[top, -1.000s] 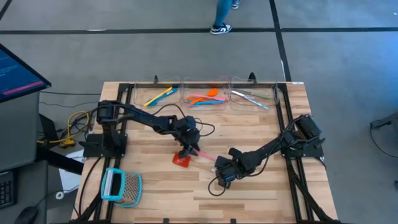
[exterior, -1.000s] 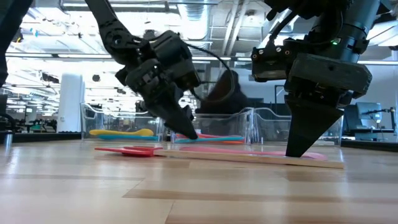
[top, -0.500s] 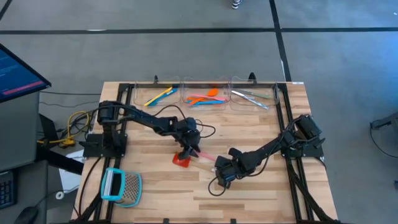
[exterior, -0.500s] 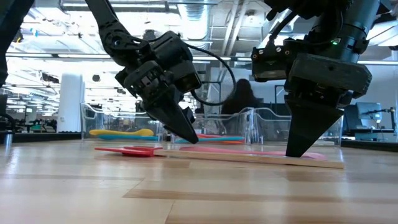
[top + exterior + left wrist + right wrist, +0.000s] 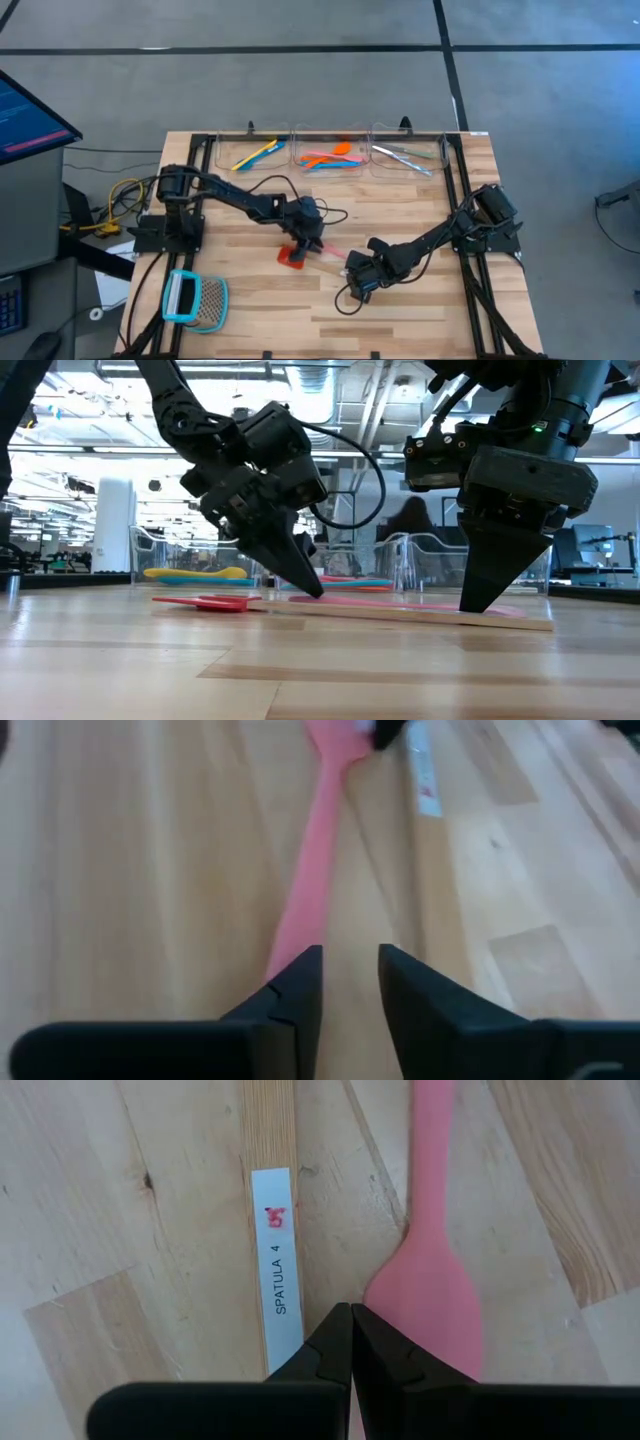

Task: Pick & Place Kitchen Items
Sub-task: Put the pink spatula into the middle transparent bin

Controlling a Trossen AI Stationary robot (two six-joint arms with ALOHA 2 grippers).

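Observation:
A pink spatula (image 5: pixel 330 250) lies flat mid-table beside a red-headed spatula (image 5: pixel 292 258) whose wooden handle (image 5: pixel 272 1140) carries a white label. My left gripper (image 5: pixel 350 970) slants down over the pink handle (image 5: pixel 315 850), open by a narrow gap with only bare table showing in it. One finger (image 5: pixel 295 985) covers the handle's near stretch. My right gripper (image 5: pixel 350 1312) is shut, pointing down between the wooden handle's labelled end and the pink blade (image 5: pixel 430 1300). My left gripper has one finger over the pink spatula's handle (image 5: pixel 292 945); whether it touches the handle I cannot tell. My right gripper's shut fingertips (image 5: pixel 478 606) stand, pointing down, at the edge of the pink blade (image 5: pixel 378 1292). Whether they press the blade, the wooden handle's end or the table I cannot tell.
Three clear bins stand along the far edge: one with yellow and blue utensils (image 5: pixel 255 153), one with orange, pink and blue ones (image 5: pixel 330 157), one with metal pieces (image 5: pixel 405 155). A teal-framed mesh tool (image 5: pixel 195 300) lies at the near left. Black rails (image 5: pixel 455 200) frame the table.
My left gripper has sunk a little toward the table, its tips coming down at the pink spatula's handle. The spatulas and my right gripper have kept still.

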